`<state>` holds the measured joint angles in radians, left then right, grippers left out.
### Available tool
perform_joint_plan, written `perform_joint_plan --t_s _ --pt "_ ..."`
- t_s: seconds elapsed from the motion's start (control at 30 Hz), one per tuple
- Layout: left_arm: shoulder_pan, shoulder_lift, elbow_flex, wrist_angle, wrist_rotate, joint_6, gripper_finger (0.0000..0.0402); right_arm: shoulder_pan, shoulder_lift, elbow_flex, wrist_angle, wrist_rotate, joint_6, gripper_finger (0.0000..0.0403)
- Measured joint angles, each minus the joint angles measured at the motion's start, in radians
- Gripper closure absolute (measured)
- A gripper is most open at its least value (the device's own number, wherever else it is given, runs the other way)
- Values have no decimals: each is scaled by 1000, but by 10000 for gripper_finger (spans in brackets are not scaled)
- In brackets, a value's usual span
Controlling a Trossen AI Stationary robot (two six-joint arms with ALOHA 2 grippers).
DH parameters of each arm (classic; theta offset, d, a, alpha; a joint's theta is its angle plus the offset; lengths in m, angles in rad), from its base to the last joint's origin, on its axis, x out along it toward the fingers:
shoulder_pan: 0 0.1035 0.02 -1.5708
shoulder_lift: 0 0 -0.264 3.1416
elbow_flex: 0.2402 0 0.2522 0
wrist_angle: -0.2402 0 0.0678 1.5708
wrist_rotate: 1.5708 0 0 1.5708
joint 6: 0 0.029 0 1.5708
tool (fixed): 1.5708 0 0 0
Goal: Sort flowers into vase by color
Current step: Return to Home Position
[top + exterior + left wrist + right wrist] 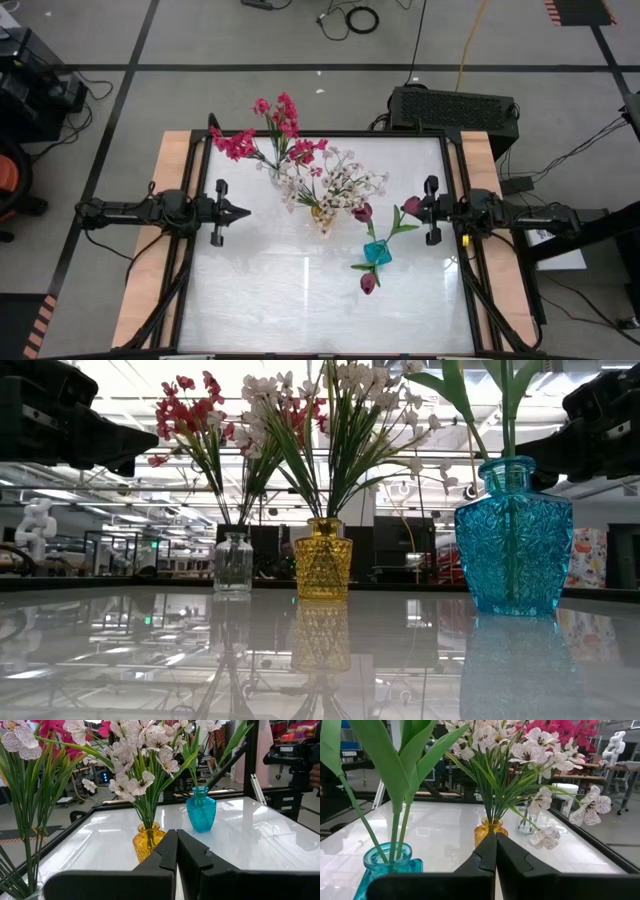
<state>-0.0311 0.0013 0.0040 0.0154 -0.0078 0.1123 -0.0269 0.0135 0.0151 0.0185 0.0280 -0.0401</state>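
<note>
**Three vases, one flower colour each; both arms hang idle**

Ref. pt.: yellow vase (323, 218), upright approx. mid-surface (270, 300), holding white blossoms (345, 182). Clear vase (277, 172) stands near it, twd. the left arm's side and farther back as the low view sees it, w/ magenta-pink blossoms (285, 115). The two bunches overlap at their tops. Blue vase (377, 252) stands near the yellow vase on the right arm's side, closer to the low-view camera, holding maroon tulip buds (362, 211) on splayed green stems. No 2 vases touch. Left pincer (243, 212) hangs above the surface, well apart from the yellow vase on the left-arm side, fingers pressed together, nothing betw. them. Right pincer (495, 840) mirrors it on the opp. side, fingers likewise together, empty. One bud shows just beside its tip in the high view.
</note>
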Motion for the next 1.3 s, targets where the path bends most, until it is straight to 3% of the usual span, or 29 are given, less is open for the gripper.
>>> perform_joint_plan --t_s 1.3 --pt "0 0 0 2 0 0 392 0 0 0 0 -3 28 403"
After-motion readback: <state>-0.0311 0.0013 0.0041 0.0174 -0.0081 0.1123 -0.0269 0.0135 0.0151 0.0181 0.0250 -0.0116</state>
